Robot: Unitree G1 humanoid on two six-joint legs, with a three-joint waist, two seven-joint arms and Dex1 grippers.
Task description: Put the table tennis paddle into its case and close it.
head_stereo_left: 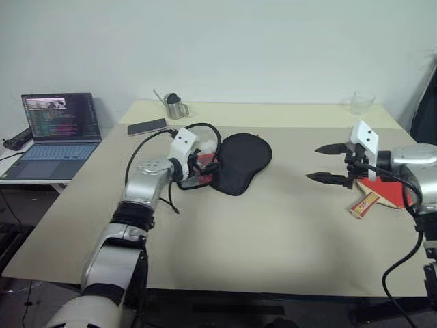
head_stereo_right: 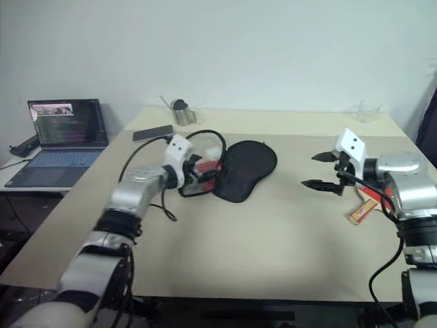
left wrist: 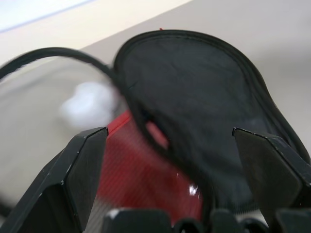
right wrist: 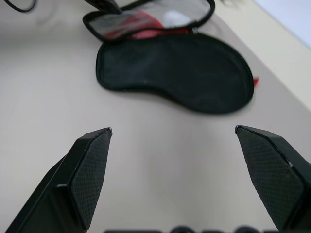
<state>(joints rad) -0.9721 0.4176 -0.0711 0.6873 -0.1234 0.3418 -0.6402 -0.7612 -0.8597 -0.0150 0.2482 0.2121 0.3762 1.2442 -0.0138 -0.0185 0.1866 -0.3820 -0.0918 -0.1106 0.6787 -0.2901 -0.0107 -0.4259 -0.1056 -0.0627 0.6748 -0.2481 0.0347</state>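
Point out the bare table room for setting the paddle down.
Broad bare stretch of the table between the case and the right gripper, running to the near edge. Crowded: around the left gripper at the case, and the far-left corner by phone and metal cup.

Both arms (head_stereo_left: pixel 136 198) (head_stereo_left: pixel 410 164) forward, jaws wide apart.

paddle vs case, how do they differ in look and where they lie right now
The table tennis paddle is red-faced with a light wooden handle; the case shows mostly black fabric. The paddle lies at the table's right edge beneath the open right gripper; the case lies mid-table, unzipped, at the open left gripper. Both rest flat on the table.
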